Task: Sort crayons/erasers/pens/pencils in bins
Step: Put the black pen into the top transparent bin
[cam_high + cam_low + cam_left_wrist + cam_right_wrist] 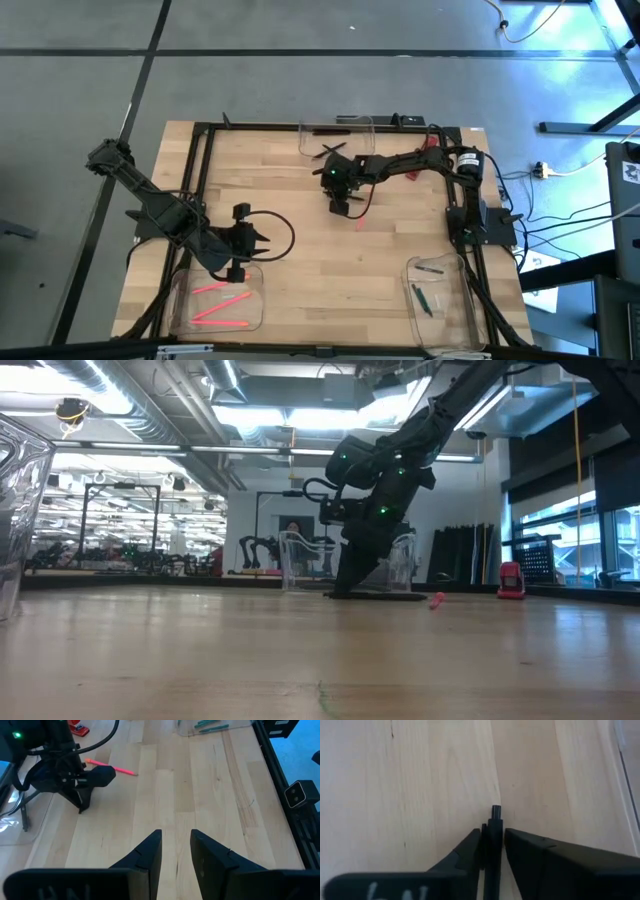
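Mid-table, the right gripper (pixel 493 851) closes on a black pen (pixel 495 827); the left gripper (pixel 176 851) waits, fingers parted.

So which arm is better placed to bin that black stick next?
The right. Its hand is already closing on the black stick, near the far bin that holds another black one. The left hand waits by the pink sticks' bin, holding nothing.

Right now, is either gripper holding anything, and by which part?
The right gripper is still closing on a thin black stick near one end, its tip poking out past the fingers. The left gripper is open and holds nothing.
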`<action>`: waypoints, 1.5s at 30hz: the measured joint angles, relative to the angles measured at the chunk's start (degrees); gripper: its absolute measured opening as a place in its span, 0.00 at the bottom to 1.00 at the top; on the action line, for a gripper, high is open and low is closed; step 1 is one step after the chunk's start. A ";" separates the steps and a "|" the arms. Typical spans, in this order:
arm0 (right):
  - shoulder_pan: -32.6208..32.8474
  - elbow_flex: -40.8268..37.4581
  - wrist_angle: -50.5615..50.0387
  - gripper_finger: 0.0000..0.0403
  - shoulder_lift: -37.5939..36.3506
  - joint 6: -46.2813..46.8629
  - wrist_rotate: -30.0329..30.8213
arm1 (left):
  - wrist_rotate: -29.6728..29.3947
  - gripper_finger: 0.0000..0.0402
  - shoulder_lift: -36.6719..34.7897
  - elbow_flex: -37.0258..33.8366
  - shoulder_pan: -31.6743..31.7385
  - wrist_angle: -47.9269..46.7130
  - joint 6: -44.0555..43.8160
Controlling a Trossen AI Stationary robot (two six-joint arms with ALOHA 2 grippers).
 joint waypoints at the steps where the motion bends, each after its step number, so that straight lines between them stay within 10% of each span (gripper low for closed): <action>1: 0.00 0.00 -0.04 0.21 -0.01 0.00 0.09 | 0.00 0.24 0.00 0.00 0.00 -0.01 0.00; 17: -0.04 0.02 -0.21 0.01 -0.16 0.24 -0.08 | -0.02 0.24 0.00 0.00 0.00 -0.03 0.02; 45: -0.04 8.46 -19.30 0.27 0.06 1.91 -0.05 | -0.02 0.24 0.00 0.00 -0.02 -0.25 0.04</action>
